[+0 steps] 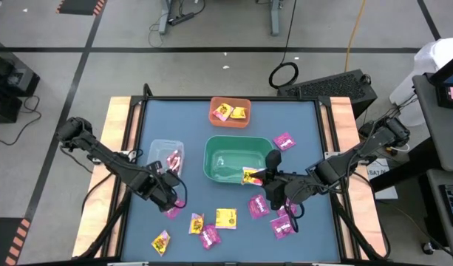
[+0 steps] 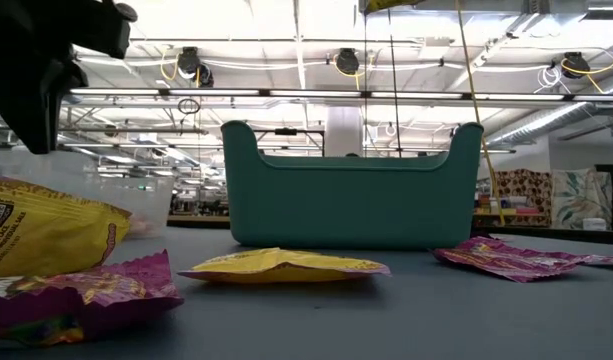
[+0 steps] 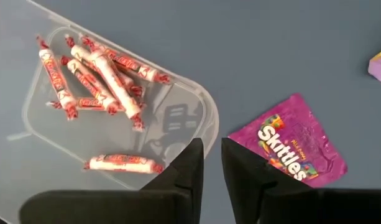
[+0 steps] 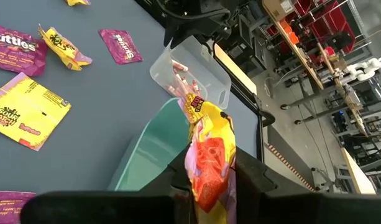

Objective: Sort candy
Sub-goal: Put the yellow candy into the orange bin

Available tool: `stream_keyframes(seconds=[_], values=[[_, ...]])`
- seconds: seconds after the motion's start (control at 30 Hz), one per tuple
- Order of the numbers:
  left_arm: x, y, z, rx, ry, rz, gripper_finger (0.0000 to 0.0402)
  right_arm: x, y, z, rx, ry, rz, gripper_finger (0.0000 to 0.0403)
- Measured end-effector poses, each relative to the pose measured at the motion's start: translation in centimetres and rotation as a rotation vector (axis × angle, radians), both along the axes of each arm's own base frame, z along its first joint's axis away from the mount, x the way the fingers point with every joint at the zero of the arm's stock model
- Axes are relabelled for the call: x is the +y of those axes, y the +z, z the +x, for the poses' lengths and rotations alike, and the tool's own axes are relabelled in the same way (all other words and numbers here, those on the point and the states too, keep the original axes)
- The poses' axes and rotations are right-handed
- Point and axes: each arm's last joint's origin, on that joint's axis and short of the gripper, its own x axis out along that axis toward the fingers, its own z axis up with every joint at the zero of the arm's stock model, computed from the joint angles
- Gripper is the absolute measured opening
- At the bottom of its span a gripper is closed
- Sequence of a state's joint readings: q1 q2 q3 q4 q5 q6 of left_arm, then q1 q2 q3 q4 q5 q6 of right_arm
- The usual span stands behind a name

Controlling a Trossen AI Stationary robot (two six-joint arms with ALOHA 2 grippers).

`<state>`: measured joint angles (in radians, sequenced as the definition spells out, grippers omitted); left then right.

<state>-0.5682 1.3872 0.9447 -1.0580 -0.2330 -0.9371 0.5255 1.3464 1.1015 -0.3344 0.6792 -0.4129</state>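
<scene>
Candy (image 1: 225, 217) sorted only in part. Pink-white sticks (image 3: 94, 71) lying in the clear bin (image 1: 156, 148), a few yellow and magenta packets in the orange bin (image 1: 211, 111), the green bin (image 1: 210, 159) bare on what shows of its floor. Several yellow and magenta packets loose on the tabletop (image 1: 300, 118), most on the near half, so by judgement well over half of the job left. Right jaws clamped on a crumpled yellow packet (image 4: 206, 155), held above the near rim of the green bin, not yet let go. Left jaws just over the clear bin's corner, a narrow gap apart, nothing seen between them, a magenta Skittles packet (image 3: 289, 149) on the tabletop just beside. From above, all three bins and the loose spread in a single look, though too small for wrappers. Sticks countable only from the left wrist, print readable from both wrists; grip on the yellow packet plain only from the right wrist. At tabletop height, bin walls hiding all contents.
</scene>
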Motion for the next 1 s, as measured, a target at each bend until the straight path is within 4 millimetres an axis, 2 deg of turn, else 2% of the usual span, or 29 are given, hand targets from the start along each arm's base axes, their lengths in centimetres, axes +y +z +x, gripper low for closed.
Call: stream_keyframes(seconds=[0.4, 0.53, 0.7, 0.83, 1.0], values=[[0.2, 0.0, 0.2, -0.045, 0.061, 0.032, 0.0069, -0.1, 0.0, 0.0, 0.001, -0.001, -0.008, 0.0056], [0.1, 0.1, 0.4, -0.074, 0.086, 0.012, 0.0103, -0.5, -0.1, 0.2, 0.010, -0.012, -0.021, 0.0056], [0.1, 0.1, 0.4, -0.072, 0.086, 0.017, 0.0173, -1.2, -0.1, 0.5, 0.021, -0.029, -0.043, 0.0056], [0.0, 0.1, 0.5, -0.085, 0.085, 0.009, 0.0211, -1.5, -0.1, 0.6, 0.062, 0.039, -0.197, 0.0056], [0.0, 0.5, 0.9, -0.115, 0.088, 0.009, 0.0219, -1.7, -0.1, 0.7, 0.156, 0.190, -0.519, 0.0056]])
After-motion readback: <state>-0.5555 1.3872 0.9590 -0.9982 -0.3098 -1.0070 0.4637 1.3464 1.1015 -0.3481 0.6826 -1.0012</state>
